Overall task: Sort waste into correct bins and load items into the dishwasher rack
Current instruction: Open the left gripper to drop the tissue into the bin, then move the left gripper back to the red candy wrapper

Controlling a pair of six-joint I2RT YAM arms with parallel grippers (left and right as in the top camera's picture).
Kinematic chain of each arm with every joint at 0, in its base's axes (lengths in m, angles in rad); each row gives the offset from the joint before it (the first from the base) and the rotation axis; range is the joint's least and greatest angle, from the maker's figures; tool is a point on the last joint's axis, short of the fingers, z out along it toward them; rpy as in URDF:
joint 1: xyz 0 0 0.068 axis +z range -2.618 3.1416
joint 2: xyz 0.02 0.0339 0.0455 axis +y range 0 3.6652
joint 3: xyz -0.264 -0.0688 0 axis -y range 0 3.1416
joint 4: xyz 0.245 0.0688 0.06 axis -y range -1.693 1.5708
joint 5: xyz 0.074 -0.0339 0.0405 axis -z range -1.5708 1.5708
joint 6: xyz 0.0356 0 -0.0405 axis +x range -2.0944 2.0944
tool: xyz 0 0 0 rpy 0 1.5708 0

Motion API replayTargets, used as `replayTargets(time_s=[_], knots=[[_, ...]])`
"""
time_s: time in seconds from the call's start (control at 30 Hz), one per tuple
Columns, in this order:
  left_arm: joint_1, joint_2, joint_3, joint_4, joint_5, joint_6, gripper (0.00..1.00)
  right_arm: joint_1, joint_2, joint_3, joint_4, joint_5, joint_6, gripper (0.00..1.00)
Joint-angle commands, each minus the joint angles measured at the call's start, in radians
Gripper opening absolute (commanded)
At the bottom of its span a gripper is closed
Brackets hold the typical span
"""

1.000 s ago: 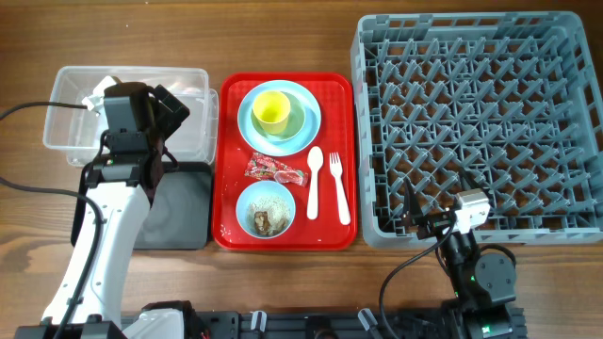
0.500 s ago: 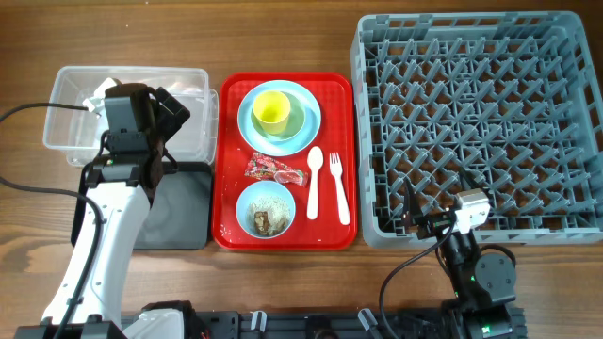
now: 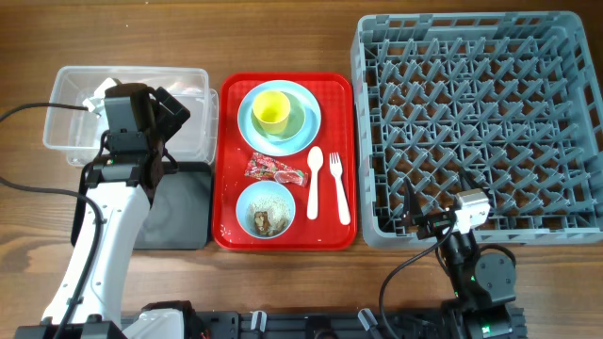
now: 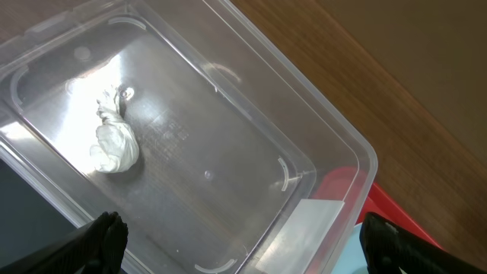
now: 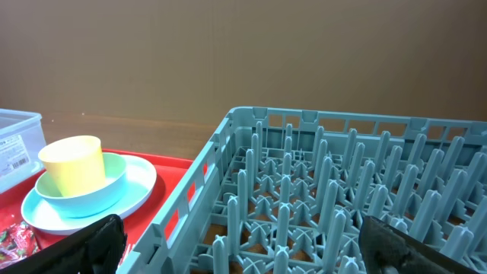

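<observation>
The red snack wrapper (image 3: 275,170) lies flat on the red tray (image 3: 226,160), between the light blue plate (image 3: 247,122) and the small blue bowl (image 3: 266,209), just left of the white spoon (image 3: 314,182). I judge it feather-light, crinkly and slick. I'd pinch it at a raised fold near one end rather than the flat middle, where the fingers would likely skate.

The food scraps (image 3: 263,222) in that bowl look crumbly, so I'd expect to tip the bowl, not pick at them. One crumpled tissue (image 4: 114,144) already sits in the clear tub (image 4: 319,152); it looks soft and nearly weightless.

My left gripper (image 4: 247,247) hangs above the tub with its fingers spread wide and nothing between them. My right gripper (image 5: 243,247) is spread fully too, empty, held well above the table over the near part of the dishwasher rack (image 5: 304,122).

Room for moving: the wrapper is hemmed in by the plate above, bowl below and spoon to the side, so a straight-down approach seems safest. The tray's raised rim and the tub wall stand between wrapper and tub; I'd lift clear over both. The black tray (image 3: 184,207) lies beside the tub, partly under my left arm. The rack's wall rises just beside the fork (image 3: 338,188).
</observation>
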Motion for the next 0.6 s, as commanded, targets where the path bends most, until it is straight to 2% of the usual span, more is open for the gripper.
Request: replayTargets(time_s=[0.0, 0.27, 0.57], knots=[[0.007, -0.015, 0.000, -0.001, 0.040, 0.005, 0.99, -0.004, -0.002, -0.001, 0.005, -0.004, -0.006, 1.00], [0.006, -0.015, 0.000, 0.000, 0.054, 0.005, 0.98, -0.004, -0.002, -0.001, 0.005, -0.004, -0.006, 1.00], [-0.076, -0.069, 0.001, -0.005, 0.175, 0.005, 0.75, -0.004, -0.002, -0.001, 0.005, -0.004, -0.006, 1.00]])
